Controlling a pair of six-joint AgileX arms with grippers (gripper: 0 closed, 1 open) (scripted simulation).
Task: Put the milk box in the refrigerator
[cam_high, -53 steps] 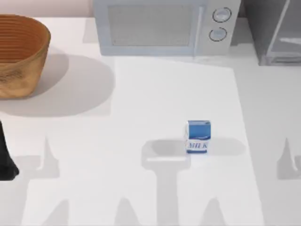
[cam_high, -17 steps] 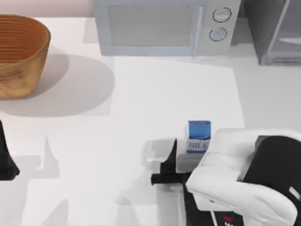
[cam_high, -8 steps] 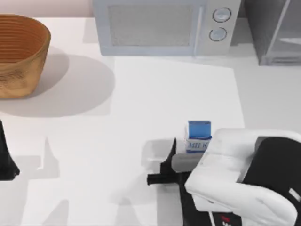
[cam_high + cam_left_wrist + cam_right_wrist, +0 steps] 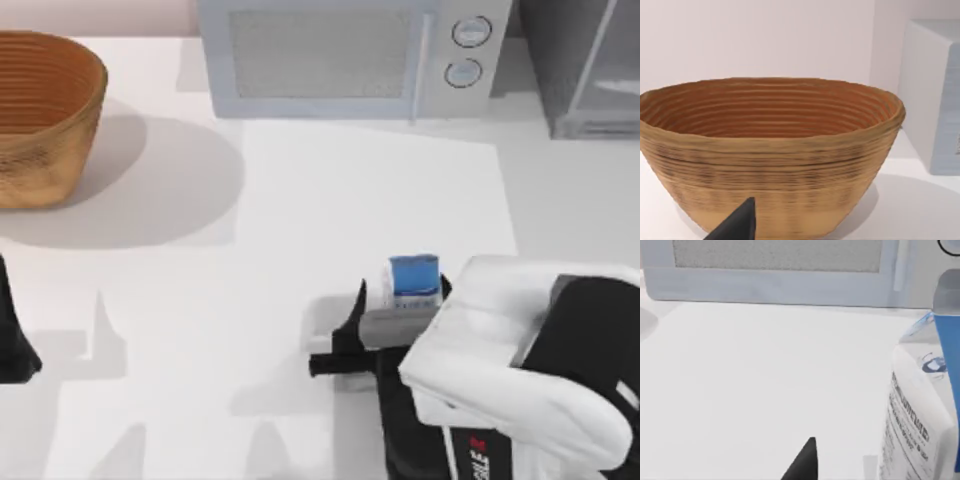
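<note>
The task is barely begun — the milk box (image 4: 414, 279) stands on the surface just ahead of the right gripper (image 4: 385, 315), whose jaws sit spread on either side of it. Grasping, lifting and carrying it to the refrigerator (image 4: 585, 65) at the far right corner remain. The left gripper (image 4: 12, 340) idles at the left edge; I cannot tell its jaws' state.

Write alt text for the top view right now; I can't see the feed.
The right arm's gripper is at the milk box near the table's front right, one dark finger to the carton's left. A microwave and the refrigerator line the back edge, a woven basket sits at far left.
</note>
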